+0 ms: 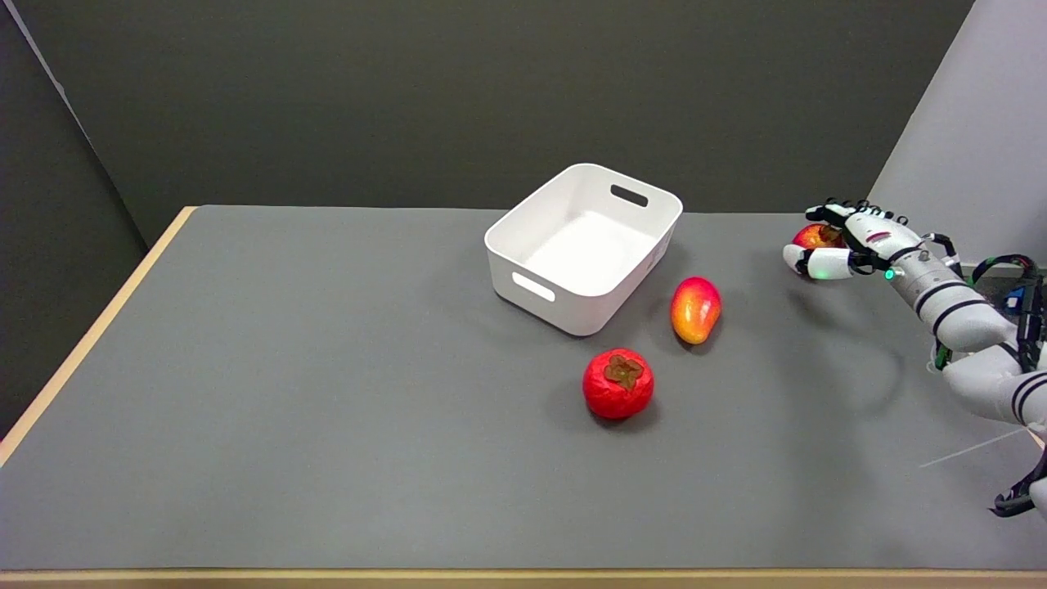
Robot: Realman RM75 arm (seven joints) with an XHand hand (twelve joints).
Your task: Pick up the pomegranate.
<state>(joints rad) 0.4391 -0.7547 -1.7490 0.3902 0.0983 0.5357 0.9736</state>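
A red, yellow-tinged round fruit, the pomegranate (816, 236), is at the far right of the grey table (327, 409). My right hand (842, 244) grips it: fingers curl over its top and the thumb wraps beneath its front. Only the fruit's upper left part shows; the rest is hidden by the hand. Whether it rests on the table or hangs just above it I cannot tell.
A white bin (582, 245) with handle slots stands empty at the table's middle back. A red-yellow mango (695, 309) lies just right of it. A red persimmon (617, 383) with a brown calyx sits in front of that. A grey wall panel (973, 123) rises behind the hand.
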